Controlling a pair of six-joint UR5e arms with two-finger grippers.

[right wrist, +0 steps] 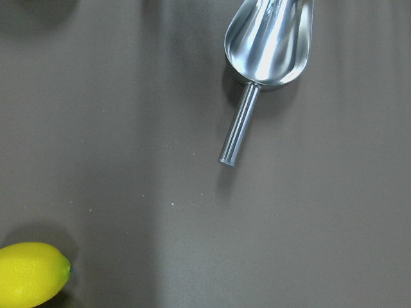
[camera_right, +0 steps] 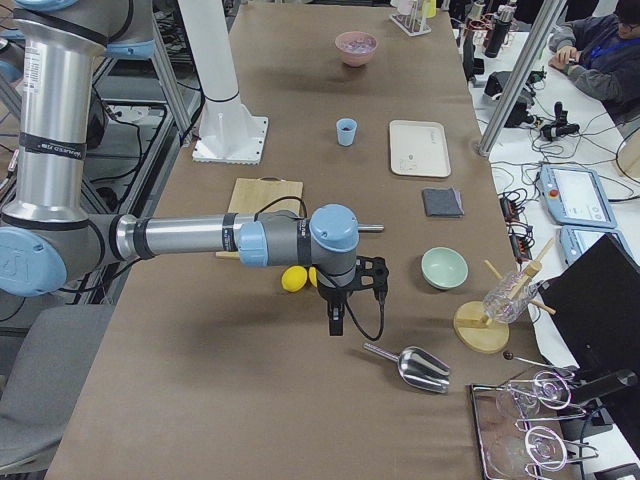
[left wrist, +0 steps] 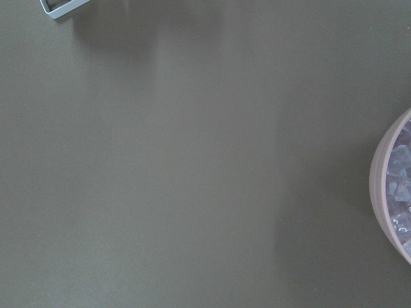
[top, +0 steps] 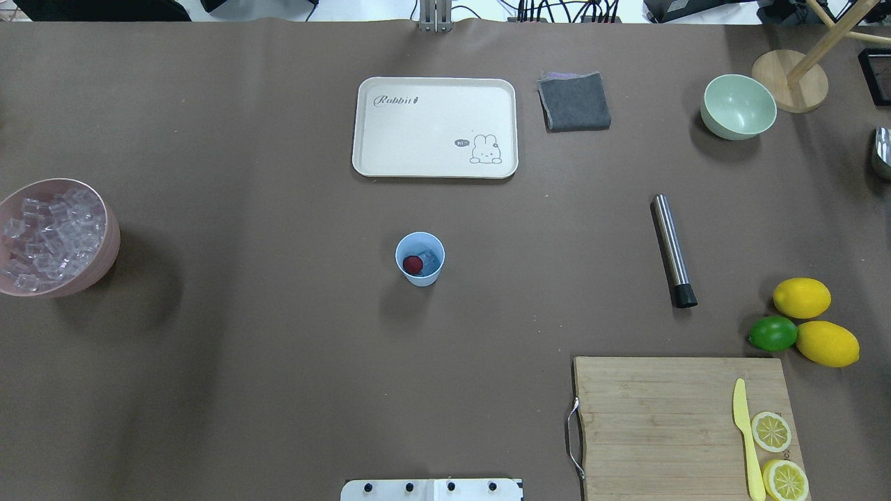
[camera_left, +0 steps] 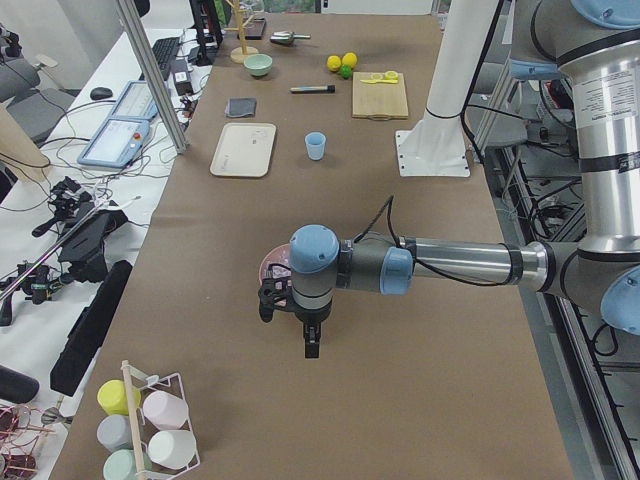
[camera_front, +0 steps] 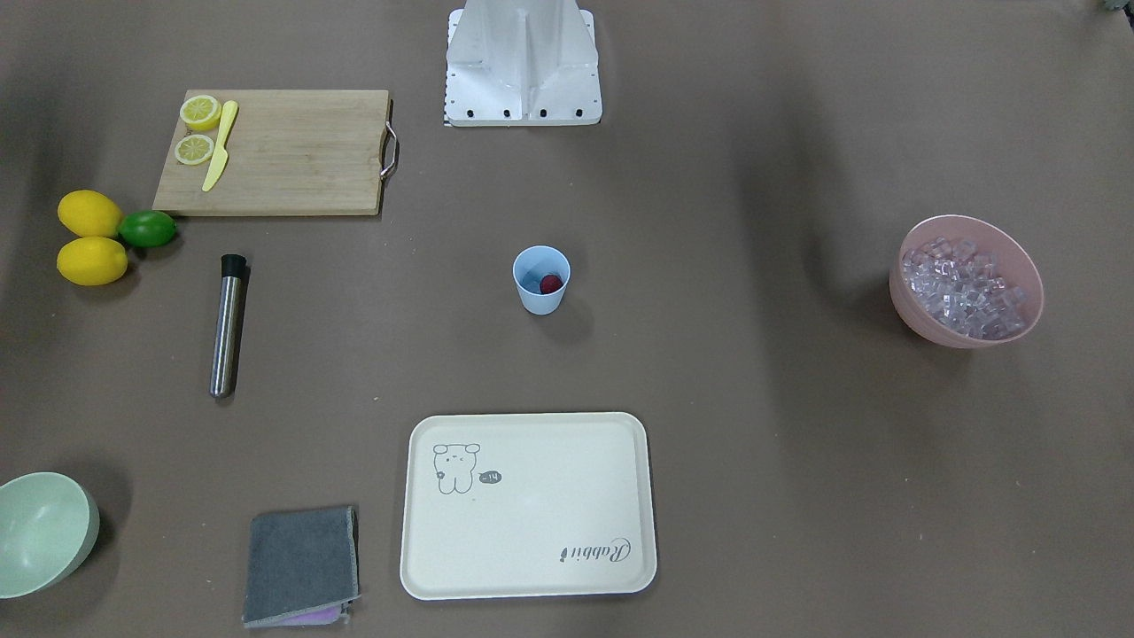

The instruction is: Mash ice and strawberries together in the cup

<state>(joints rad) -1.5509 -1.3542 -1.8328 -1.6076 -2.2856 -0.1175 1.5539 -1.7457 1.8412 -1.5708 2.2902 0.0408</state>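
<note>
The left arm and right arm are silver-grey metal tubes with pale-blue caps on rounded grey joints. Black cables loop to the black left gripper and right gripper. The white metal base plate carries black screws.

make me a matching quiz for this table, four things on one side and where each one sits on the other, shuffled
Things:
1 strawberry
2 yellow knife
3 lime
4 grey cloth

Places:
A beside the tray
B next to the lemons
C inside the blue cup
D on the cutting board

Pairs: 1-C, 2-D, 3-B, 4-A
</note>
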